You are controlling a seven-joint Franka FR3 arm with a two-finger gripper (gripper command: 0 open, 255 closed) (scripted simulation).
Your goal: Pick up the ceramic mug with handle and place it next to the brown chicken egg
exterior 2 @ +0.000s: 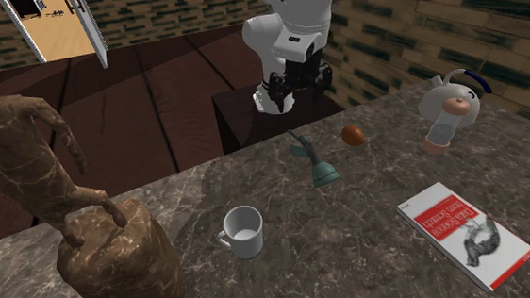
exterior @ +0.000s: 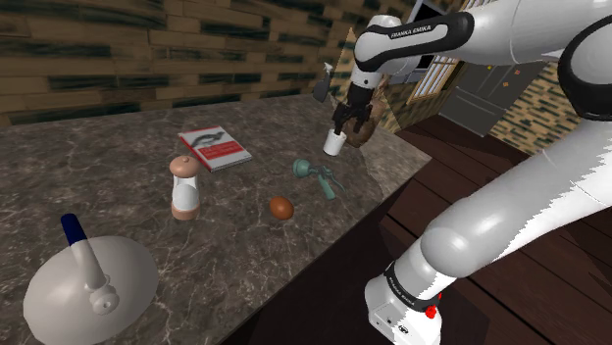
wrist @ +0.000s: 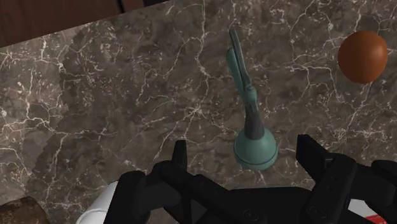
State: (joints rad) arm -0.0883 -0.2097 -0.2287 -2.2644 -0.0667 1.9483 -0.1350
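A white mug (exterior: 335,143) stands upright near the counter's far corner, its handle showing in the second exterior view (exterior 2: 243,232). The brown egg (exterior: 281,208) lies nearer the counter's front edge (exterior 2: 352,135). My black gripper (exterior: 349,125) hangs above the teal tool, open, with nothing in it. In the wrist view the fingers (wrist: 180,159) stand wide apart around the gripper's middle (wrist: 245,159). The mug's rim (wrist: 98,207) peeks out beside one finger, outside the gap. The egg (wrist: 362,56) lies far beyond the fingertips.
A teal long-handled tool (exterior: 316,177) lies between mug and egg (exterior 2: 316,164) (wrist: 253,137). A brown statue (exterior 2: 89,230) stands close by the mug. On the marbled counter (exterior: 118,186) are a book (exterior: 214,147), a grinder (exterior: 183,186) and a grey domed lid (exterior: 88,289).
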